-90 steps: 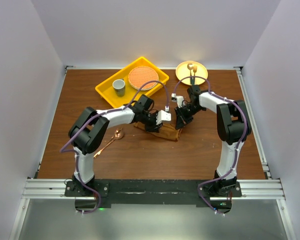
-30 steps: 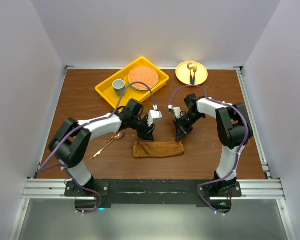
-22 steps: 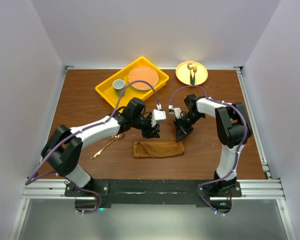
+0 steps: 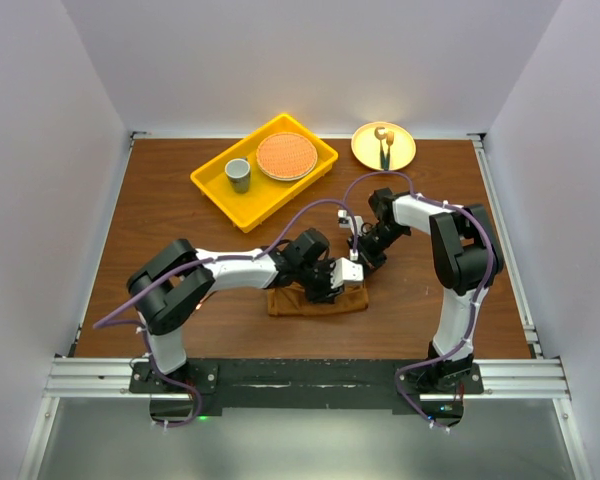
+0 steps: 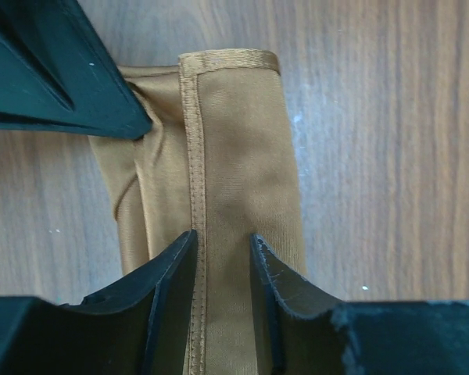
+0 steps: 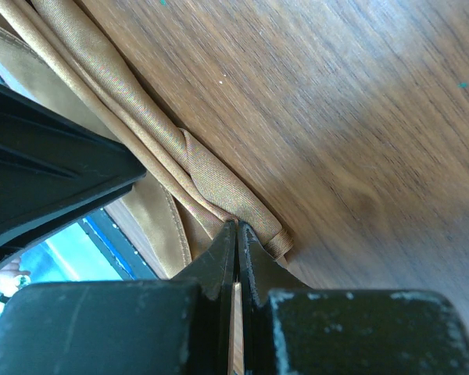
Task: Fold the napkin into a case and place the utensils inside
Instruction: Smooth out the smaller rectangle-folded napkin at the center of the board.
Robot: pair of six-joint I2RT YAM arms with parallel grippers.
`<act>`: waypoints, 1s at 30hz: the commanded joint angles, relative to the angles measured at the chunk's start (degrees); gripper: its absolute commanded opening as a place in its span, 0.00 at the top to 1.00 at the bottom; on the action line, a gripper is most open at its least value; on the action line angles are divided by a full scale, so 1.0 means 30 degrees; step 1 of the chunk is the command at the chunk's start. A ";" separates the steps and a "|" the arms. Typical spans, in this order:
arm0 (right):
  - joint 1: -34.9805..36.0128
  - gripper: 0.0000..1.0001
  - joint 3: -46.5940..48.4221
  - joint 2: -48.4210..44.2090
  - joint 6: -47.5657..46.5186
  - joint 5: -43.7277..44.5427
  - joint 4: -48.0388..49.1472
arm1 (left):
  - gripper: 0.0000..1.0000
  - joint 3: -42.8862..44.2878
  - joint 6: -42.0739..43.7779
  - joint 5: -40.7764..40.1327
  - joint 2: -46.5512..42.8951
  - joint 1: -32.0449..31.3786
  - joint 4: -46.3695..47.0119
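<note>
The rust-brown napkin [image 4: 315,300] lies folded into a narrow oblong case [image 5: 234,156] on the table, near the front. My left gripper [image 4: 328,288] stands low over its middle, open. In the left wrist view the left gripper's [image 5: 223,244] tips straddle the stitched hem [image 5: 191,141]. My right gripper [image 4: 366,263] is shut, with a thin edge of the cloth between its fingers. Its tips [image 6: 236,228] touch the folded cloth [image 6: 211,180] at the right end of the napkin. The left wrist view also shows the right gripper [image 5: 139,123] nosing into the fold there. The utensils under the left arm are mostly hidden.
A yellow tray [image 4: 206,180] at the back holds a grey cup [image 4: 238,174] and an orange round plate [image 4: 286,156]. A yellow plate [image 4: 364,152] at the back right carries a dark-handled, gold-tipped utensil [image 4: 384,148]. White walls close in both sides of the table.
The left gripper has swung right and toward the front, from behind the napkin's left end onto its middle. The right gripper has moved a short way toward the front. The napkin lies where it was a second ago.
</note>
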 commanded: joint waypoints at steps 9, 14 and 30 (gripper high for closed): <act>0.0019 1.00 0.0370 0.0474 -0.0677 0.0399 0.0404 | 0.65 0.0991 0.0776 -0.1156 0.0149 -0.0060 0.0620; 0.0019 1.00 0.0399 0.0445 -0.0794 0.0457 0.0375 | 0.84 0.1050 0.0865 -0.1156 0.0238 -0.0060 0.0123; 0.0018 1.00 0.0633 0.0591 -0.1087 0.0574 0.0375 | 0.66 0.0259 0.0748 -0.1479 -0.0554 -0.0060 -0.0435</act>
